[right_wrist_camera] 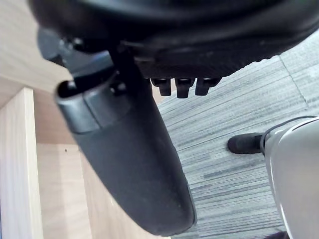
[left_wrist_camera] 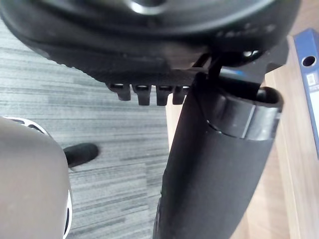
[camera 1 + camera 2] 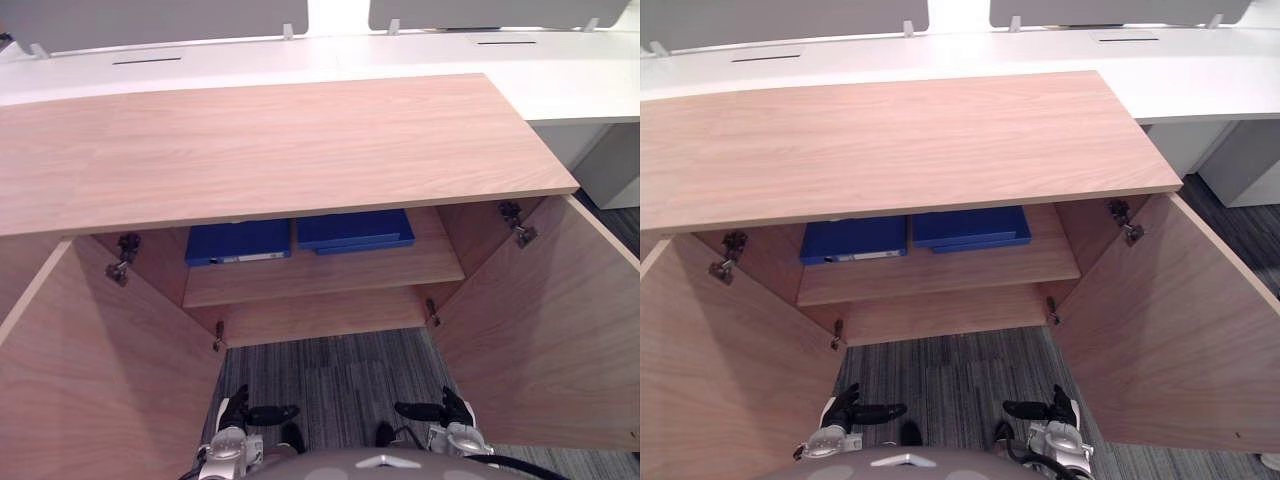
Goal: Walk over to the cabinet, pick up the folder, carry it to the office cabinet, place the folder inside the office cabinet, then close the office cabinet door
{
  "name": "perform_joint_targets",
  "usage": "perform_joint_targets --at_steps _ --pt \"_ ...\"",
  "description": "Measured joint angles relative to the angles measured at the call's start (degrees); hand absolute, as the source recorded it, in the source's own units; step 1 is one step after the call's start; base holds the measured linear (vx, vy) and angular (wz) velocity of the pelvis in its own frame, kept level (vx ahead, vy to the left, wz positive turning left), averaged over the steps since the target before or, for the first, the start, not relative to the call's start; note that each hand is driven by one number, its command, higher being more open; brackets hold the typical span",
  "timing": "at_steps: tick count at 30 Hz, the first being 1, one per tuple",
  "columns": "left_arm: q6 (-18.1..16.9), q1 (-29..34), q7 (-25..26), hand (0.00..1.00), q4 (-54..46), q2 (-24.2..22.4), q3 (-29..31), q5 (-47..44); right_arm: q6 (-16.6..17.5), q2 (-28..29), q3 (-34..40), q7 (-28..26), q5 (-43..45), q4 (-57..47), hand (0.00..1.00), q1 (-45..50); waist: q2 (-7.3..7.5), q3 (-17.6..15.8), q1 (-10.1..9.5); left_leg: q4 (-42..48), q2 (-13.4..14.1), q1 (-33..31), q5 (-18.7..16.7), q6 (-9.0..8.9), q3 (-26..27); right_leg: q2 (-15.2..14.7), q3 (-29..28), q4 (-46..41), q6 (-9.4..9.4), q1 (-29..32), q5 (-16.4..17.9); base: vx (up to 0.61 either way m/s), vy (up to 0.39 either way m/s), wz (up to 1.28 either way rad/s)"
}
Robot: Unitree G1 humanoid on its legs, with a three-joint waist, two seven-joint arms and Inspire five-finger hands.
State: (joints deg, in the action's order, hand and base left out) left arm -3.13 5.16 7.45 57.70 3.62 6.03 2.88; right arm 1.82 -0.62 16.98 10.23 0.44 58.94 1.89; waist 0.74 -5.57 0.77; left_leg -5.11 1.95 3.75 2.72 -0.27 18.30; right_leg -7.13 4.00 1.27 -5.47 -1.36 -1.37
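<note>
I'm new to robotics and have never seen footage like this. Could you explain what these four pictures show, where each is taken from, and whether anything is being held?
This is a two-legged humanoid robot with two arms ending in dark hands. The two wide pictures come from paired cameras on its head, looking down; the two close-ups come from cameras on its wrists, looking along each hand. Before it stands a low light-wood cabinet, its left door and right door swung open. On the inner shelf lie two flat blue folders, side by side. Grey striped carpet covers the floor; white desks stand behind. The left hand and right hand hang low before the cabinet, fingers relaxed, holding nothing.
</note>
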Motion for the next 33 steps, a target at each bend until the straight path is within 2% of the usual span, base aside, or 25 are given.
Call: perform_joint_targets --at_steps 7,13,17,21,26,33 --pt "0.1 0.1 0.1 1.00 0.1 0.0 0.0 0.1 0.2 -0.2 6.1 1.5 6.8 -2.3 1.00 1.4 -0.13 0.1 0.79 0.0 0.4 2.6 -1.9 -0.80 5.0 0.7 -5.2 0.0 0.18 0.3 -0.2 0.00 0.010 -0.42" --pt "0.1 0.9 0.8 1.00 0.0 -0.1 0.2 0.1 2.0 0.6 13.9 4.3 14.9 -12.4 1.00 6.2 -0.25 0.2 2.44 0.1 0.9 5.7 -4.2 -1.63 11.7 1.9 -11.4 -0.1 0.14 0.7 -0.2 0.01 -0.001 -0.58" --pt "0.1 1.9 0.8 1.00 0.0 -0.2 0.2 0.4 2.5 1.2 18.5 6.1 15.6 -18.8 1.00 8.4 -0.24 1.4 3.39 1.7 1.6 6.2 -6.3 -2.08 16.8 3.1 -16.3 -0.5 0.21 2.5 -0.4 0.01 -0.022 -0.63" --pt "0.1 2.0 0.7 1.00 -0.1 -0.3 0.0 2.4 2.5 0.6 22.2 7.0 15.5 -24.7 1.00 8.8 -0.51 1.7 4.75 4.6 2.5 6.0 -8.5 -2.04 17.9 3.9 -18.6 -1.4 0.22 3.4 -0.4 0.02 -0.044 -0.41" --pt "-0.1 2.0 0.3 1.00 -0.1 -0.3 -0.2 2.8 2.7 -4.1 22.4 7.3 15.2 -26.9 1.00 5.4 -1.01 1.9 5.87 6.7 2.7 5.0 -9.9 -1.98 18.7 4.1 -20.3 -2.6 0.18 5.3 -0.5 -0.02 -0.035 -0.23" --pt "-0.2 2.9 -0.5 1.00 -0.1 0.1 -1.2 3.0 2.9 -13.0 22.2 6.0 14.2 -26.9 1.00 -0.5 -2.32 1.5 5.80 8.0 2.5 3.1 -10.1 -2.03 18.1 3.7 -20.5 -2.1 -0.46 6.8 -1.2 -0.04 -0.039 -0.01"
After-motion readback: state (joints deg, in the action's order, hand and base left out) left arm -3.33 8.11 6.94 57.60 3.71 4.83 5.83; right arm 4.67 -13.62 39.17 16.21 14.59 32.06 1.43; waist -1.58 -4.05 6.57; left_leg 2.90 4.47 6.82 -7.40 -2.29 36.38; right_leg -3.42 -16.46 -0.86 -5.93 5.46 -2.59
